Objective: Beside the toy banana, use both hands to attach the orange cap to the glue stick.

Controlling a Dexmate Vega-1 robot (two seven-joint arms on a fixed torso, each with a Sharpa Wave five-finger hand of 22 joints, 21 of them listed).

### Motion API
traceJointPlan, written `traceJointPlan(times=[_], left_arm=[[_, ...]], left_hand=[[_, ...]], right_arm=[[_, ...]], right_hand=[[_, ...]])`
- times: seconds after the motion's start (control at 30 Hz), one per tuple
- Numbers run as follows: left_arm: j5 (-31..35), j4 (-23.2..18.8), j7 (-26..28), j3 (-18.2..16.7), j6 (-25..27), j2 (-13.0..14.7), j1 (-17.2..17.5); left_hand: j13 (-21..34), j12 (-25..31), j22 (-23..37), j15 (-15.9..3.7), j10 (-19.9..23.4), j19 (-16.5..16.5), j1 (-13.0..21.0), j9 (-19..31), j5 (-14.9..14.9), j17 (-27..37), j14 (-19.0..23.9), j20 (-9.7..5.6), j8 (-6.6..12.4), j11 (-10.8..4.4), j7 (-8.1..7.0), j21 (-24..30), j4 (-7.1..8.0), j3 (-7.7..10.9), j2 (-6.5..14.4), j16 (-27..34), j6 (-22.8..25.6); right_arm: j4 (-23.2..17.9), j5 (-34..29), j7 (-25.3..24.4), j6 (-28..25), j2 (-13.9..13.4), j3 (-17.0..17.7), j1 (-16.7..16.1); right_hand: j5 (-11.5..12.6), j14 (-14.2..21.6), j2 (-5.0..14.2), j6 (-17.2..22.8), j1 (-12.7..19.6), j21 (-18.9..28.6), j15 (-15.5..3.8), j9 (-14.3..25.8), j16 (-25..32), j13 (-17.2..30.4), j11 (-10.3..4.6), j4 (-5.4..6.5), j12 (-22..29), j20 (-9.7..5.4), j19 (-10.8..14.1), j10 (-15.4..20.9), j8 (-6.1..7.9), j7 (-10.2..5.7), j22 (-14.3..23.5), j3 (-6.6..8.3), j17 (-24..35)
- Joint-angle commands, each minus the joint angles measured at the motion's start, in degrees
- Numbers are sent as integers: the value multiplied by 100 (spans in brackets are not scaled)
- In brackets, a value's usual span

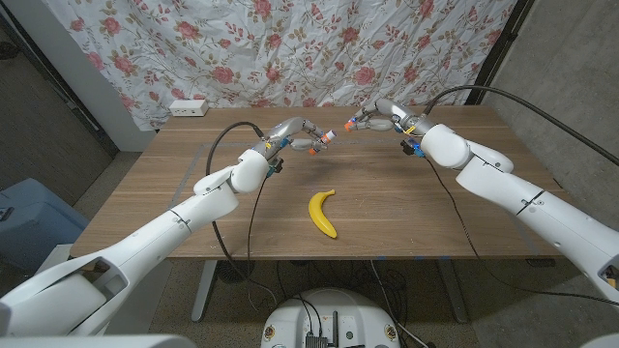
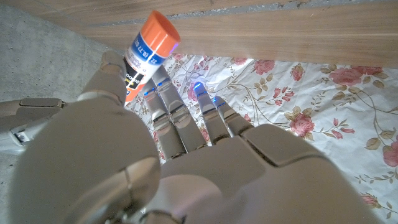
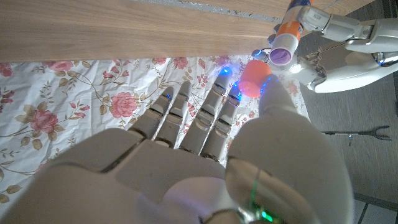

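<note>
A yellow toy banana (image 1: 323, 213) lies on the wooden table (image 1: 193, 208), near its front middle. Above the table's far middle my left hand (image 1: 295, 136) grips the glue stick (image 1: 323, 138), white-labelled with an orange end (image 2: 147, 48), its open purple tip (image 3: 283, 56) pointing toward my right hand. My right hand (image 1: 377, 118) pinches the small orange cap (image 1: 349, 124) between thumb and finger (image 3: 254, 78). The cap hangs just off the stick's tip, a small gap between them. My left hand (image 3: 348, 37) also shows in the right wrist view, across from my right hand (image 3: 249, 162). The left wrist view looks over my left hand (image 2: 155, 162).
A floral curtain (image 1: 290, 48) hangs behind the table. A white power strip (image 1: 187, 106) sits at the back left corner. Black cables (image 1: 227, 135) run along both arms. A blue bin (image 1: 29, 222) stands on the floor to the left.
</note>
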Motion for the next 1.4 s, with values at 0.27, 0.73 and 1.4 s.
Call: traceJointPlan(times=[0.27, 0.73, 1.4], left_arm=[[16, 132, 0, 59, -72, -76, -94], [18, 135, -3, 69, -75, -87, -105], [15, 125, 10, 53, -108, -64, -85]], left_hand=[[6, 39, 13, -755, 18, -12, -95, 23, 34, 11, -24, -219, 52, -12, 69, 38, -5, 48, 153, 14, 602], [7, 41, 13, -753, 21, -12, -95, 23, 34, 11, -24, -222, 55, -12, 70, 38, -8, 50, 152, 14, 607], [7, 42, 14, -756, 24, -14, -102, 24, 35, 10, -19, -214, 54, -12, 72, 38, -2, 63, 165, 13, 601]], right_arm=[[14, -104, 22, -49, 109, -100, 87], [-34, -189, -6, -104, 148, -150, 83], [-240, -515, -25, -477, 206, -277, 115]], right_hand=[[-49, 35, 82, 26, -11, 15, -748, 19, 14, 20, -3, -11, -2, 33, 44, -9, -34, 27, 10, -28, 32], [-67, 44, 91, 30, -29, 15, -736, 18, 19, 21, -2, -10, 3, 34, 45, -3, -49, 27, 10, -49, 32], [-88, 42, 97, 38, -47, 16, -729, 18, 19, 22, -2, -16, 5, 52, 50, 0, -70, 27, 11, -78, 32]])
